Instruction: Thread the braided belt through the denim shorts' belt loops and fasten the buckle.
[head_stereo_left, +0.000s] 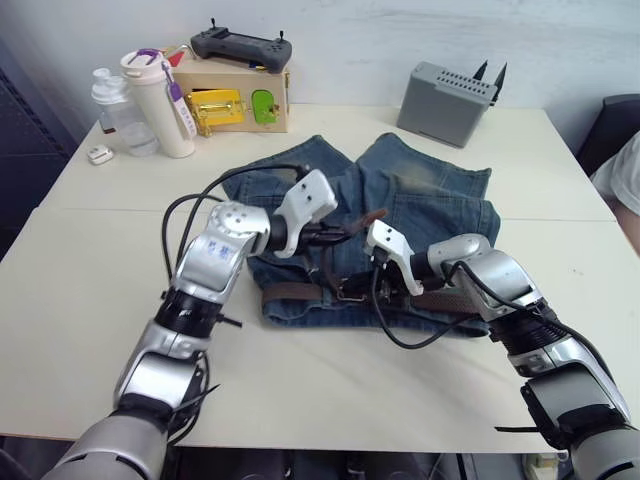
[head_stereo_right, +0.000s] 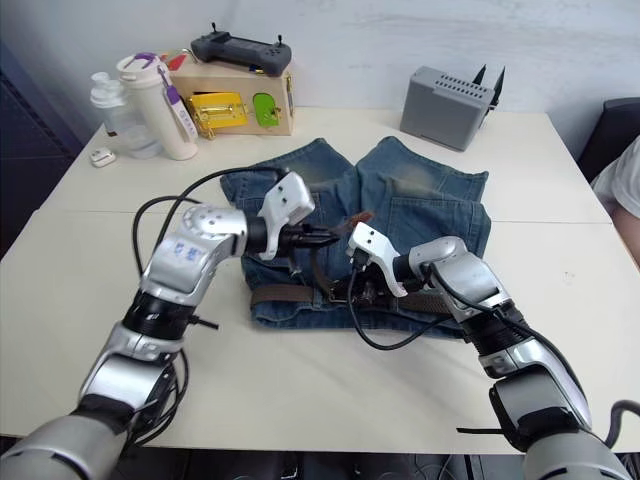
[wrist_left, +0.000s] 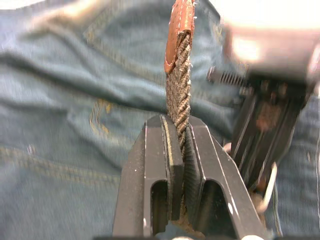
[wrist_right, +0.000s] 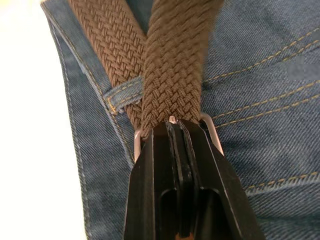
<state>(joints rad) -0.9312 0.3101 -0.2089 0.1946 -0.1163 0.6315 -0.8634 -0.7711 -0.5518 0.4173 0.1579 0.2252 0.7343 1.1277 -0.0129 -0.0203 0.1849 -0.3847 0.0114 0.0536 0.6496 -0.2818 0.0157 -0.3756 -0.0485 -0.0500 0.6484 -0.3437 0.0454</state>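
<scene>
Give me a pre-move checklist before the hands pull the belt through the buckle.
1. Left hand grip on braided belt near its tan tip: ok, fingers closed on the strap.
2. Right hand at the buckle: ok, closed there, metal frame showing at both sides.
3. Belt through a belt loop: ok for this one; others cannot tell.
4. Prong seated: cannot tell, hidden by the fingers.
5. Denim shorts lying flat on the table: ok.
6. Right arm's black cable draped over the waistband: not ok.
</scene>
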